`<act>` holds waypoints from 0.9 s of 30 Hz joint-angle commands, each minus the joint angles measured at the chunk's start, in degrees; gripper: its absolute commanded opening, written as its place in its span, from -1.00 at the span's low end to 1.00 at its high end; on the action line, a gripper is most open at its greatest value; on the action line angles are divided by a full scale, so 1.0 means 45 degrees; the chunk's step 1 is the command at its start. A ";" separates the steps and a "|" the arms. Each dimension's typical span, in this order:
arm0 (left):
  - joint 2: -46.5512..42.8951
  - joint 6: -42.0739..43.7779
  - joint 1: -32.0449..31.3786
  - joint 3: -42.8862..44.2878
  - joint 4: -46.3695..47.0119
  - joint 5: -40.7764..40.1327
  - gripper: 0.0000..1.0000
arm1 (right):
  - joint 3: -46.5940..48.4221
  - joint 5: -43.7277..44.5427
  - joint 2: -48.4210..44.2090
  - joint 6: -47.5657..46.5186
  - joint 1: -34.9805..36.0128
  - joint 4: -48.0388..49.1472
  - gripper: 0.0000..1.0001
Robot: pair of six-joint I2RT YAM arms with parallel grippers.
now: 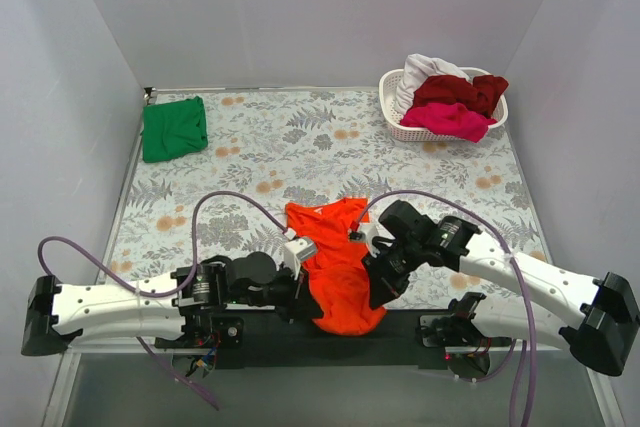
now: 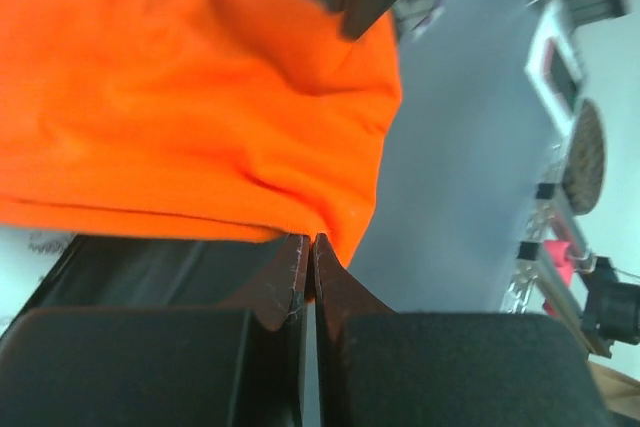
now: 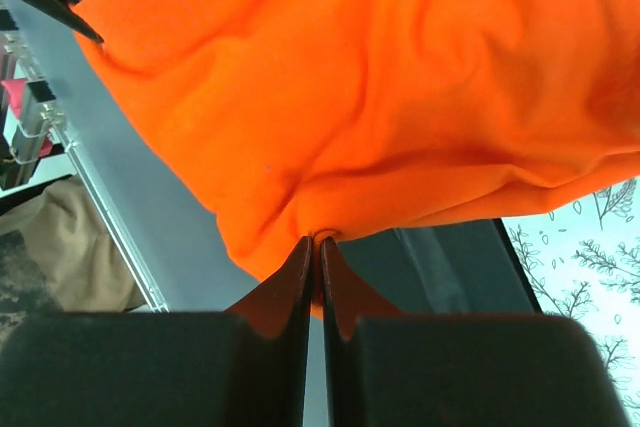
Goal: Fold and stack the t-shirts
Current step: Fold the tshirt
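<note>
The bright orange-red t-shirt [image 1: 340,267] lies bunched at the table's near edge and hangs over the black front strip. My left gripper [image 1: 306,299] is shut on its near left edge; the pinch shows in the left wrist view [image 2: 311,239], with the shirt [image 2: 180,97] spread above. My right gripper [image 1: 380,295] is shut on its near right edge; in the right wrist view [image 3: 320,239] the shirt [image 3: 380,87] fills the top. A folded green t-shirt [image 1: 174,128] lies at the far left. Dark red [image 1: 460,92], magenta pink [image 1: 450,120] and white [image 1: 428,69] shirts sit in the basket.
The white lattice basket [image 1: 398,127] stands at the far right corner. The floral table cover [image 1: 300,147] spans the surface between grey walls. A black strip [image 1: 400,325] runs along the near edge between the arm bases.
</note>
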 commanded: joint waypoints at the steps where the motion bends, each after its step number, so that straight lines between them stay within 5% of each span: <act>1: -0.0876 0.0472 -0.0075 0.0714 0.0245 -0.0383 -1.00 | 0.1370 -0.0716 -0.0382 -0.0359 0.0085 -0.0263 -0.97; 12: -0.2205 0.0258 -0.0075 0.0481 0.0850 -0.3643 -1.00 | 0.3736 0.1899 -0.0480 -0.0418 0.0085 0.0069 -0.97; 27: -0.1425 0.0237 -0.0075 0.0871 0.0674 -1.0930 -1.00 | 0.3874 0.6450 0.0808 0.0364 -0.0109 0.3095 -0.97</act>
